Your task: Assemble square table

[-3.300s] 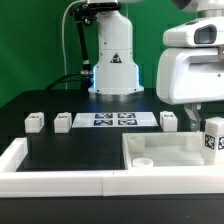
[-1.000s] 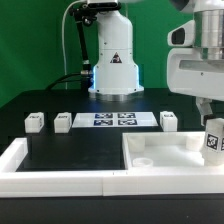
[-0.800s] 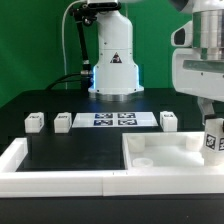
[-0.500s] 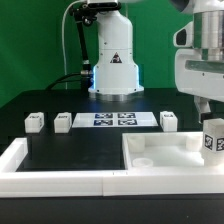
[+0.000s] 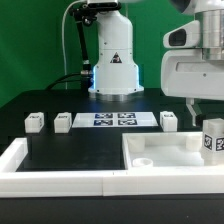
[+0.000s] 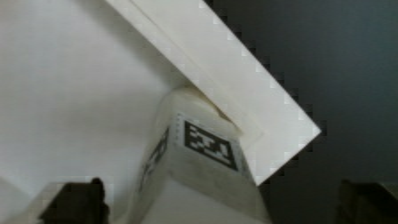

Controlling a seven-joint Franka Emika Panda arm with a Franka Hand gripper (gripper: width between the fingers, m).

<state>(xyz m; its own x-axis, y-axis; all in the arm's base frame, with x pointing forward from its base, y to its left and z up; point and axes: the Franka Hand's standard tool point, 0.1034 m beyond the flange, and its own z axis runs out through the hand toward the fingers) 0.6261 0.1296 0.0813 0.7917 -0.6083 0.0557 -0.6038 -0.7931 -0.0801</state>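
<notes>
White leg (image 5: 213,138) upright at slab (image 5: 160,160) corner, tool (image 5: 203,112) spread clear above it

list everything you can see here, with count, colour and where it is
square tabletop: one, white, raised rim, front of the exterior view's right
table legs: four, white, tagged; three on the table beside the marker board, one upright at the tabletop's corner
marker board: one, white, mid table
border rail: one, white, along the front and the exterior view's left
table: one, black
arm base: one, white, back centre
hand: one, white, open, above the upright leg
</notes>
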